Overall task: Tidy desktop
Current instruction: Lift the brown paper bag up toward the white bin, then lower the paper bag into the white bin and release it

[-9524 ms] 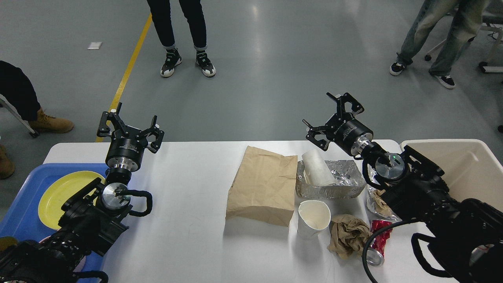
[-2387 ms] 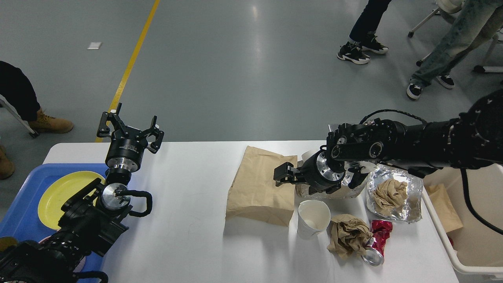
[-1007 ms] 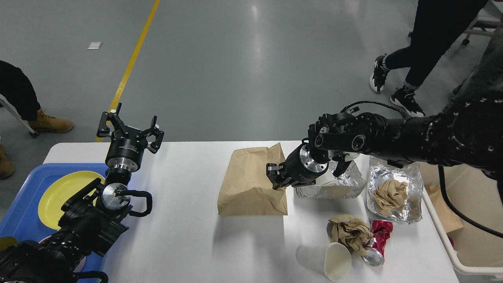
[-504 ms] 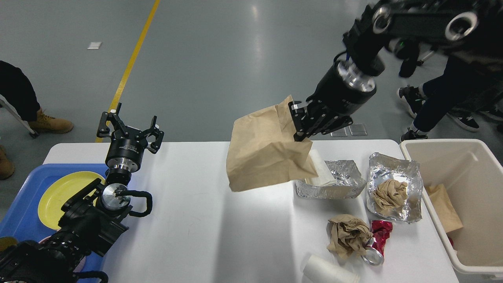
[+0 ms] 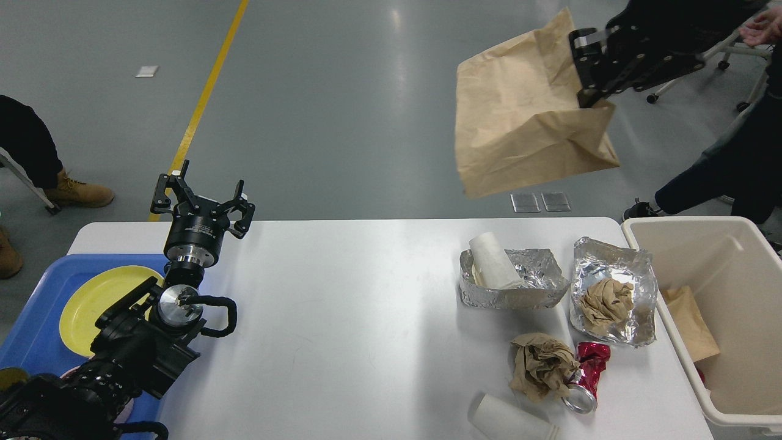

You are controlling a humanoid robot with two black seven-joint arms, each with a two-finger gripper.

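Note:
The white desktop [image 5: 342, 318] fills the lower view. My right gripper [image 5: 586, 64] is high at the upper right, shut on the top corner of a brown paper bag [image 5: 525, 122] that hangs in the air above the table's far edge. My left gripper [image 5: 201, 198] is open and empty above the table's far left corner. On the right of the table lie a foil tray [image 5: 537, 287] with a white roll [image 5: 493, 260] in it, a foil sheet [image 5: 635, 269] holding crumpled brown paper [image 5: 605, 302], another crumpled brown paper [image 5: 537, 363], a crushed red can [image 5: 585, 376] and a tipped white cup [image 5: 507, 421].
A beige bin [image 5: 733, 244] stands off the table's right end with brown paper [image 5: 687, 324] inside. A blue tray [image 5: 30, 336] with a yellow plate [image 5: 98, 299] sits at the left. People's legs stand at the far left and right.
My right gripper has lifted the brown paper bag higher and to the right, from beside the foil tray to well above the table. The left arm has not moved.

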